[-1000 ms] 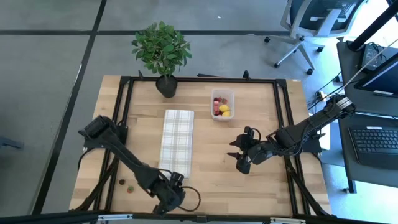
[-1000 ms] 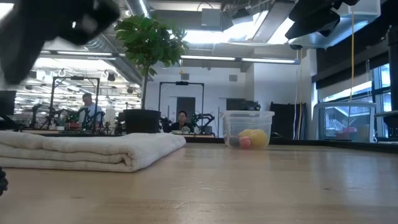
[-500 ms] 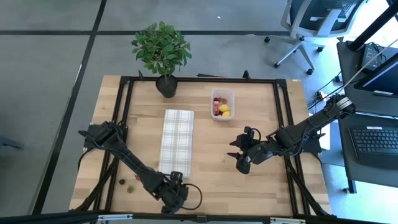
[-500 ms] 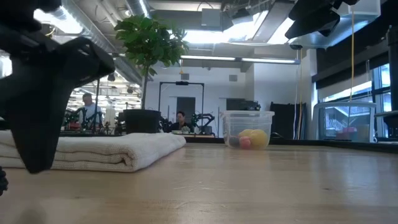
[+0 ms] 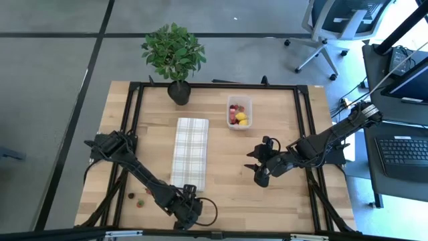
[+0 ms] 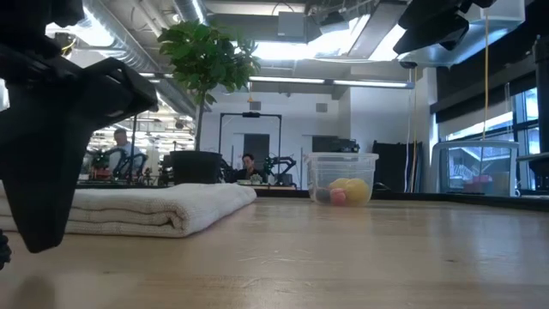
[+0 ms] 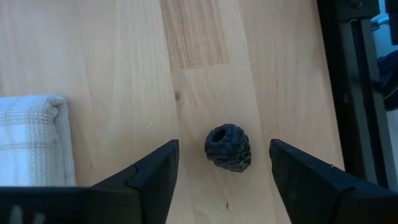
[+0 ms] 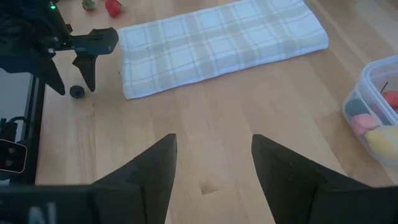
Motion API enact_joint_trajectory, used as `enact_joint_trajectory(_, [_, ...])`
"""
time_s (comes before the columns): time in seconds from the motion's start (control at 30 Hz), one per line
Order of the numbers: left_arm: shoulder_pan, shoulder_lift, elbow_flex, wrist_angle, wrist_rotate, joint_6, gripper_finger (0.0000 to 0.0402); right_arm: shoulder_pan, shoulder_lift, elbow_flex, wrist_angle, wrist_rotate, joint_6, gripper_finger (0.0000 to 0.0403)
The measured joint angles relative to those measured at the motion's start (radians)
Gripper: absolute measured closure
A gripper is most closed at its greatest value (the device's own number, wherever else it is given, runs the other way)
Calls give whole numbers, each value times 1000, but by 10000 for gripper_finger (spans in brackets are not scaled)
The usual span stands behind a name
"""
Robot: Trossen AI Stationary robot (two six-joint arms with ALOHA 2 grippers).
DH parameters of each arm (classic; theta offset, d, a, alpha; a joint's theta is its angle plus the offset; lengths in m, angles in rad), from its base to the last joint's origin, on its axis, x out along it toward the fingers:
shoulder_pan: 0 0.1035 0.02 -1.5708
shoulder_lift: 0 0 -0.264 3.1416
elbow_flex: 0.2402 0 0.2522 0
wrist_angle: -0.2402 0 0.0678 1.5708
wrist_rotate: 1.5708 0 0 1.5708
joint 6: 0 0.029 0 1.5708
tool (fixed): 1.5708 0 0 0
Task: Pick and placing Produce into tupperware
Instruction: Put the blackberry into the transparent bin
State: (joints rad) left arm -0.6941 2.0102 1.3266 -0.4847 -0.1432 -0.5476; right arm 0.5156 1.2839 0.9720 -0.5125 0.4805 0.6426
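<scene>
The left gripper (image 7: 224,171) is hanging over a dark berry (image 7: 228,147), fingers wide on both sides. The right gripper (image 8: 213,163) is waiting, fingers apart, holding nothing.

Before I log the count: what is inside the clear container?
The clear container holds yellow, red and pink produce pieces, plus a greyish one in the right wrist view. Pieces underneath are covered, so no exact count.

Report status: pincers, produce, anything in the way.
Left pincer open, straddling dark berry near front edge. Right pincer open, empty, mid-table. Tupperware partly filled. Nothing blocking.
</scene>
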Motion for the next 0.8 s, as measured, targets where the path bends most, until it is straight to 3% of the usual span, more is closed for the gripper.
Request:
enact_joint_trajectory(0.33, [0, 0, 0, 0, 3, 0, 220, 0, 0, 0, -1, 0, 0, 192])
enact_joint_trajectory(0.8, [2, 22, 2, 5, 19, -47, 258, 0, 0, 0, -8, 0, 0, 192])
